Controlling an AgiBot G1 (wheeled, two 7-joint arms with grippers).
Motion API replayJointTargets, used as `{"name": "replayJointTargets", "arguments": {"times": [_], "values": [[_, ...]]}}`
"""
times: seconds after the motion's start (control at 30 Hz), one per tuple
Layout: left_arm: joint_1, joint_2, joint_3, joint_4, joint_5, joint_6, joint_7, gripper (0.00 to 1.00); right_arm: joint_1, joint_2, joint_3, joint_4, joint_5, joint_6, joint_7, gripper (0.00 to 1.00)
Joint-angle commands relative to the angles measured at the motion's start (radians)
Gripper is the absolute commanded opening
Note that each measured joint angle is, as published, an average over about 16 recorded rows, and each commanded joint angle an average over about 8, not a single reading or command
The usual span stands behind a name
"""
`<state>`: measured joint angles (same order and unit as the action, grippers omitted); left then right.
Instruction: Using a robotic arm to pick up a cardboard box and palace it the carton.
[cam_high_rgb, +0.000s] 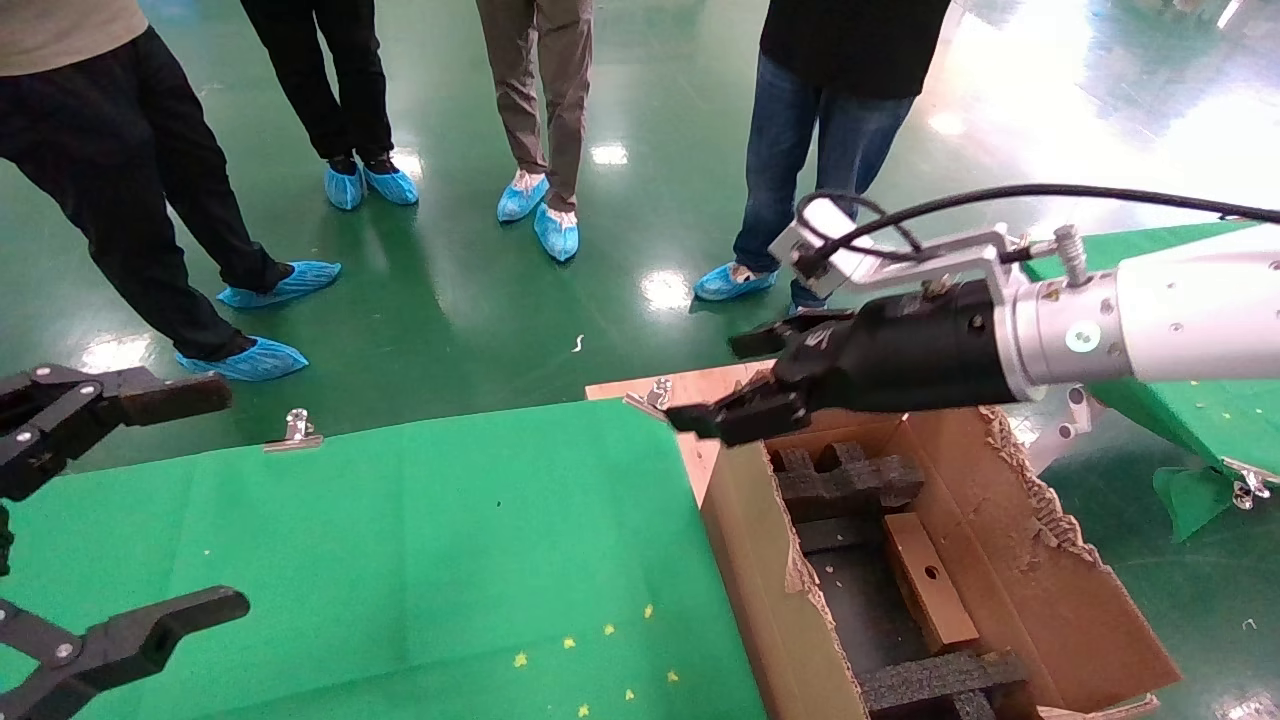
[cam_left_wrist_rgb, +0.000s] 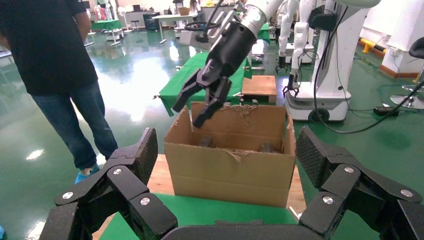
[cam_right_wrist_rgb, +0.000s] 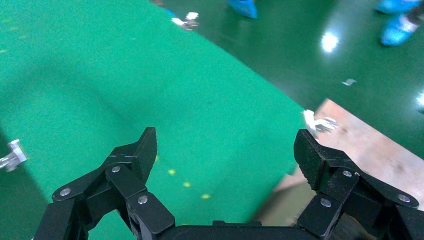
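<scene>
The small flat cardboard box (cam_high_rgb: 930, 590), with its round hole facing up, lies inside the carton (cam_high_rgb: 760, 560) between black foam inserts (cam_high_rgb: 845, 480). My right gripper (cam_high_rgb: 715, 382), on the white arm, is open and empty. It hovers over the carton's far corner, beside the green table, and also shows in the left wrist view (cam_left_wrist_rgb: 187, 114). In the right wrist view (cam_right_wrist_rgb: 226, 150) its jaws stand wide apart over green cloth. My left gripper (cam_high_rgb: 225, 500) is open and empty, parked at the table's left edge and facing the carton (cam_left_wrist_rgb: 230, 170). From that view the small box is hidden.
A green cloth table (cam_high_rgb: 400, 560) with metal clips (cam_high_rgb: 297, 430) lies left of the carton. The carton sits on a wooden board (cam_high_rgb: 640, 385). Several people in blue shoe covers (cam_high_rgb: 735, 282) stand beyond the table. Another green table (cam_high_rgb: 1180, 420) is at the right.
</scene>
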<state>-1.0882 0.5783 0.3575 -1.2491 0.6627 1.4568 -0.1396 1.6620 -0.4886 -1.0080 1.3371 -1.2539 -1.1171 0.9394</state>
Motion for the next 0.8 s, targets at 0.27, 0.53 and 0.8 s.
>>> {"name": "replayJointTargets", "arguments": {"times": [0.27,0.53,0.8], "values": [[0.0,0.0,0.0,0.0,0.0,0.0,0.0,1.0,-0.137,-0.029,0.169,-0.012,0.122,-0.088,-0.175,1.0],[0.0,0.0,0.0,0.0,0.0,0.0,0.0,1.0,-0.259,-0.054,0.321,-0.023,0.231,-0.167,-0.331,1.0],[0.0,0.0,0.0,0.0,0.0,0.0,0.0,1.0,-0.38,-0.079,0.472,-0.034,0.339,-0.245,-0.487,1.0]]}}
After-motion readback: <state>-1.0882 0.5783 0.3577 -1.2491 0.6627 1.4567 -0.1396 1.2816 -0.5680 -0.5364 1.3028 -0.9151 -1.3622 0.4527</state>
